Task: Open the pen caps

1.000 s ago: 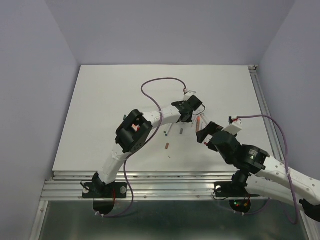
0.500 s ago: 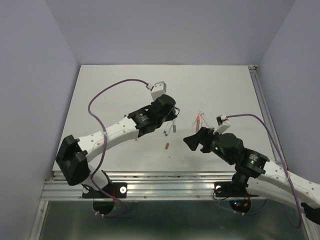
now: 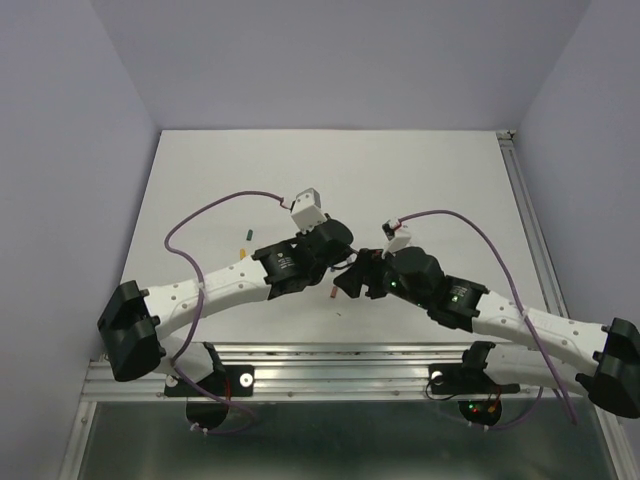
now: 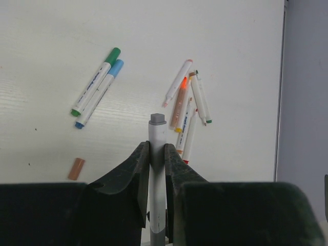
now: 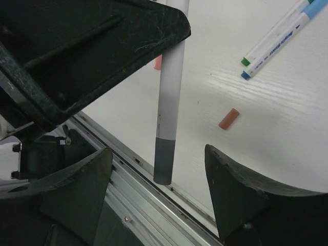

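My left gripper is shut on a white-barrelled pen and holds it above the table. The pen's small grey end points away from the wrist. In the right wrist view the same pen hangs down with its grey cap at the lower end. My right gripper is open, one finger on each side of the grey cap, not touching it. In the top view both grippers meet near the table's front middle: left, right.
A green pen and a blue pen lie side by side. A cluster of several pens lies beyond. A loose orange-brown cap lies near the front edge, also in the right wrist view. A small green piece lies at left. A metal rail runs below the cap.
The left gripper has drawn back from the pen cluster toward the front middle with the pen in it. The right gripper has swung left to meet it, jaws open around the cap.
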Robot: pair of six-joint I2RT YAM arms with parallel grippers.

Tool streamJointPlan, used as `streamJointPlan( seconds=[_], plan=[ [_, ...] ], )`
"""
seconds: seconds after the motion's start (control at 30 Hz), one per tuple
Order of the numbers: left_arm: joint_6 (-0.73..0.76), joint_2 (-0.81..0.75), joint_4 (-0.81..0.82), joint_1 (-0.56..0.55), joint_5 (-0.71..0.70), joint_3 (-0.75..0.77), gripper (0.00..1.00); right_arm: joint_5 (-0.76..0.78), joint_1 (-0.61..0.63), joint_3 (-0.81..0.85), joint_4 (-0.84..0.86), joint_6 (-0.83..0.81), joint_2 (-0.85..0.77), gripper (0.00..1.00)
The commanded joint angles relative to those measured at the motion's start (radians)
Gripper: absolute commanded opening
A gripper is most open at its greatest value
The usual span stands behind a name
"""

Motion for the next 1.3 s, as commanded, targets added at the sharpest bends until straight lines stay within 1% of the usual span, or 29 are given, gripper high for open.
streamJointPlan(
  seconds=[0.0, 0.13, 0.17, 0.27, 0.4, 0.47, 0.57, 0.6, 0.63, 0.67, 0.7, 0.87, 0.9, 0.93, 0.97, 1.0, 1.03, 1.13, 1.2, 1.27],
  plan=[
    [-0.056, -0.05, -0.007, -0.01, -0.071, -0.003, 0.0, -0.033, -0.001, 0.074, 0.085, 0.004, 0.023, 0.74],
    [-0.079, -0.049, -0.027, -0.01, -0.094, -0.001, 0.0, -0.047, -0.001, 0.069, 0.096, 0.018, 0.025, 0.61],
    [-0.081, -0.053, -0.029, -0.012, -0.097, 0.0, 0.0, -0.05, 0.0, 0.068, 0.098, 0.02, 0.025, 0.55],
    [-0.083, -0.056, -0.03, -0.01, -0.104, 0.004, 0.0, -0.047, -0.001, 0.06, 0.108, 0.024, 0.023, 0.49],
    [-0.067, -0.062, -0.029, -0.01, -0.087, 0.004, 0.0, -0.019, 0.0, 0.063, 0.104, 0.032, 0.028, 0.46],
    [-0.055, -0.062, -0.019, -0.012, -0.078, 0.004, 0.0, -0.017, -0.001, 0.074, 0.104, 0.029, 0.034, 0.4],
    [-0.055, -0.062, -0.016, -0.01, -0.082, 0.004, 0.0, -0.037, -0.001, 0.083, 0.099, 0.023, 0.042, 0.28],
    [-0.055, -0.062, -0.013, -0.008, -0.09, 0.004, 0.0, -0.053, -0.001, 0.086, 0.096, 0.014, 0.042, 0.17],
    [-0.04, -0.062, 0.0, -0.008, -0.094, 0.004, 0.0, -0.071, -0.001, 0.086, 0.095, 0.003, 0.042, 0.13],
    [-0.02, -0.064, 0.019, -0.008, -0.097, 0.001, 0.0, -0.092, -0.001, 0.08, 0.098, 0.001, 0.042, 0.05],
    [-0.005, -0.062, 0.04, -0.007, -0.108, -0.004, 0.0, -0.115, -0.001, 0.071, 0.12, -0.012, 0.039, 0.01],
    [0.068, -0.039, 0.174, 0.037, -0.114, -0.033, 0.0, -0.307, -0.001, -0.001, 0.203, 0.001, 0.016, 0.01],
    [0.087, -0.024, 0.2, 0.076, -0.101, -0.055, 0.0, -0.383, 0.002, -0.035, 0.245, 0.027, 0.004, 0.01],
    [0.101, -0.015, 0.229, 0.103, -0.084, -0.055, 0.0, -0.384, 0.0, -0.055, 0.274, 0.041, -0.001, 0.01],
    [0.109, -0.004, 0.287, 0.131, -0.064, -0.067, 0.0, -0.463, 0.0, -0.072, 0.298, 0.058, -0.006, 0.01],
    [0.147, 0.025, 0.313, 0.186, -0.02, -0.069, 0.0, -0.497, 0.003, -0.116, 0.347, 0.073, -0.016, 0.01],
    [0.161, 0.04, 0.36, 0.209, 0.0, -0.067, 0.0, -0.557, 0.008, -0.135, 0.374, 0.095, -0.022, 0.01],
    [0.216, 0.103, 0.395, 0.266, 0.03, -0.04, 0.0, -0.591, 0.016, -0.176, 0.407, 0.124, -0.041, 0.01],
    [0.23, 0.145, 0.401, 0.284, 0.024, -0.006, 0.0, -0.591, 0.026, -0.208, 0.411, 0.135, -0.056, 0.01],
    [0.252, 0.171, 0.404, 0.307, 0.047, 0.019, 0.0, -0.579, 0.031, -0.23, 0.401, 0.139, -0.088, 0.01]
  ],
)
